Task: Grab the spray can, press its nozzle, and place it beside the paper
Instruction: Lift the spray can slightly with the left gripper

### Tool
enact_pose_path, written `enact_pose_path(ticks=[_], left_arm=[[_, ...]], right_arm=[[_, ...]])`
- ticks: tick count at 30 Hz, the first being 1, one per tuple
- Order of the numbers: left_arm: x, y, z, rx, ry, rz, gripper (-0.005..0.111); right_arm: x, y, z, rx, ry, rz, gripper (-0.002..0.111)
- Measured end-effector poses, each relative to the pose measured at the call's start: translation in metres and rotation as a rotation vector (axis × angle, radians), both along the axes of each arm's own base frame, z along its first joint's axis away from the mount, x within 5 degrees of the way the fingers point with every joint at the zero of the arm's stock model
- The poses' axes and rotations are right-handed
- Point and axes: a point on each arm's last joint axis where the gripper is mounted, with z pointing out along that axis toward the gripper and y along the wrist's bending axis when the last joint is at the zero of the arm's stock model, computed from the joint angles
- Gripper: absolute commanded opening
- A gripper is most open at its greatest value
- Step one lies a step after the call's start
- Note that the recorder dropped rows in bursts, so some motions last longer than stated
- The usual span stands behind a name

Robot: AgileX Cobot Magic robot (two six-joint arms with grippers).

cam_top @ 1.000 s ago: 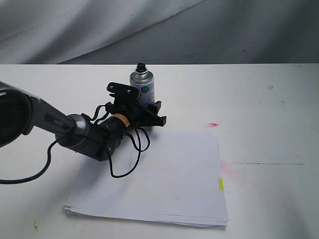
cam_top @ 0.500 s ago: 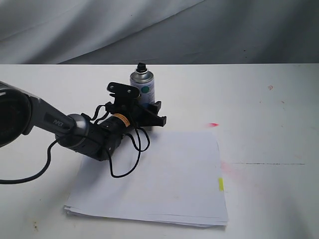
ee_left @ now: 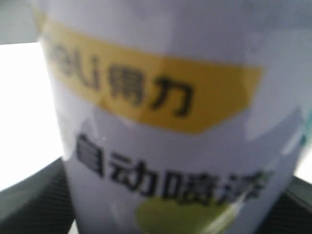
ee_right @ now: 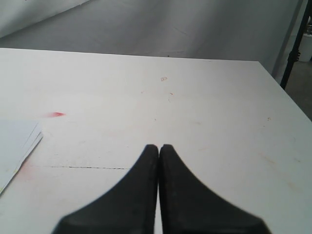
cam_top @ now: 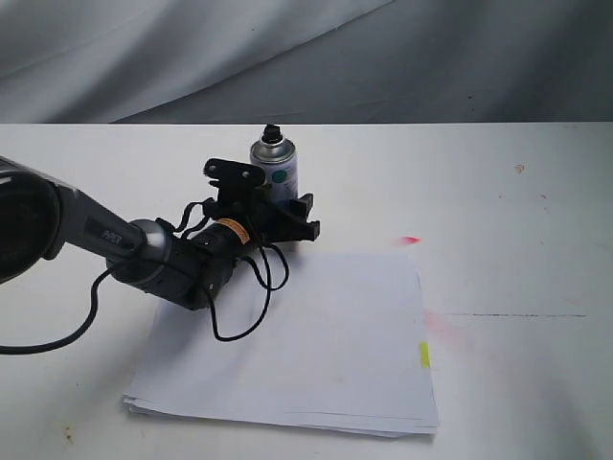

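Observation:
The spray can (cam_top: 279,172) stands upright on the white table just beyond the far edge of the paper (cam_top: 326,335), its black nozzle (cam_top: 270,131) on top. My left gripper (cam_top: 290,209) reaches in from the left, its black fingers on either side of the can's lower body. In the left wrist view the spray can (ee_left: 170,122) fills the picture, with a dark finger (ee_left: 29,195) at each lower corner. My right gripper (ee_right: 159,147) is shut and empty, raised over bare table.
A small red paint mark (cam_top: 410,239) lies right of the can, with a faint pink smear and a thin dark line past the paper's yellow tab (cam_top: 424,355). A grey cloth hangs behind the table. The paper's corner (ee_right: 14,139) shows in the right wrist view.
The left gripper's fingers have opened slightly around the can, and the can has shifted a little to the left. The right gripper has not visibly moved.

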Motion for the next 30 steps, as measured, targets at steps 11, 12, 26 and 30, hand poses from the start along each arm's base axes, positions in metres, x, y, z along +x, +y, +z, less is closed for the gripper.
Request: enact_pose_path(ticks=[11,12,26,30], left_arm=[[0.0027,0.0048,0.0024,-0.037,-0.016,0.022,0.080],[0.0028,0.0048,0.0026,-0.037,-0.019,0.022,0.080],[0.0037,0.0038,0.0069,-0.048,-0.067,0.012,0.004],[0.0042,0.0035,0.0078,-0.046,-0.060,0.012,0.000]], right_arm=[[0.0000,0.0000,0.0000,0.000,0.000,0.000,0.000],[0.0000,0.0000,0.0000,0.000,0.000,0.000,0.000],[0.0000,0.0000,0.0000,0.000,0.000,0.000,0.000],[0.0000,0.0000,0.0000,0.000,0.000,0.000,0.000]])
